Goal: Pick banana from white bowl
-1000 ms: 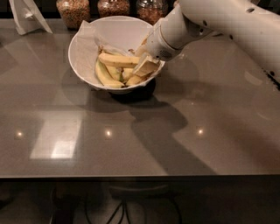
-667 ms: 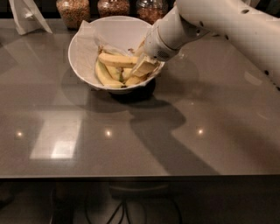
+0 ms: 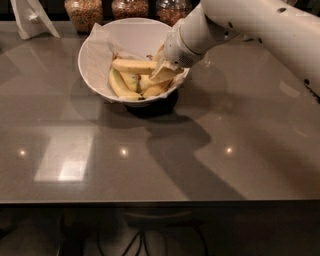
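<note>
The white bowl (image 3: pixel 95 47) with a crumpled paper liner stands at the back middle of the grey table. Several bananas lie in it. The longest, nearly straight pale-yellow banana (image 3: pixel 131 65) lies across the top of the pile. My gripper (image 3: pixel 162 71) reaches down into the right side of the bowl from the white arm (image 3: pixel 240 25) and is shut on the right end of that banana. Shorter curved greenish-yellow bananas (image 3: pixel 121 88) lie under it. The gripper hides the right part of the pile.
Three glass jars (image 3: pixel 85 12) of dry food stand behind the bowl along the back edge. A white folded object (image 3: pixel 32 17) stands at the back left. The table's front edge (image 3: pixel 150 201) runs across the lower part of the view.
The gripper and the long banana's right end have risen slightly inside the bowl. The bowl and the other bananas have not moved.
</note>
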`<state>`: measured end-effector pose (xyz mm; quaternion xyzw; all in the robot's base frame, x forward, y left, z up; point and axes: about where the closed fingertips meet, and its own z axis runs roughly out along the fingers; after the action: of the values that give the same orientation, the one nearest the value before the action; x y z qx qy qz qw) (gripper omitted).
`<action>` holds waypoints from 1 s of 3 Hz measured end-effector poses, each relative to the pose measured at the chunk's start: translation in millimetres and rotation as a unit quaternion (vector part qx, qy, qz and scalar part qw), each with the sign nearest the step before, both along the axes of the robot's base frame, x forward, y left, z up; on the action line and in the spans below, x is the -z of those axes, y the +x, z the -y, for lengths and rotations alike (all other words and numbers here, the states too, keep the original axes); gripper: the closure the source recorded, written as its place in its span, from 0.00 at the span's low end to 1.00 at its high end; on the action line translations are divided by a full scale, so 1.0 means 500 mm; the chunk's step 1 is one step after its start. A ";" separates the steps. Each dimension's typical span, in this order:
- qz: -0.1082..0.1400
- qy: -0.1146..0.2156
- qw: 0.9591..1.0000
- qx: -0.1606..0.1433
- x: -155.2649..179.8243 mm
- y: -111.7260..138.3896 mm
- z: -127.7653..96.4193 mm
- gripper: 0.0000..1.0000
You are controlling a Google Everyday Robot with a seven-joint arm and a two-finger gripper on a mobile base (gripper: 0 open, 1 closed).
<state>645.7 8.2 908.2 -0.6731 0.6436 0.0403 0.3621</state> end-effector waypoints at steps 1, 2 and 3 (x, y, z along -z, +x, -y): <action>0.010 0.011 1.000 0.005 -0.032 -0.014 0.005 1.00; 0.028 0.052 0.998 0.001 -0.073 -0.036 0.018 1.00; 0.041 0.106 0.993 -0.012 -0.112 -0.073 0.044 1.00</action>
<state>609.0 -13.8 964.0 -0.6398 0.6121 0.0846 0.4570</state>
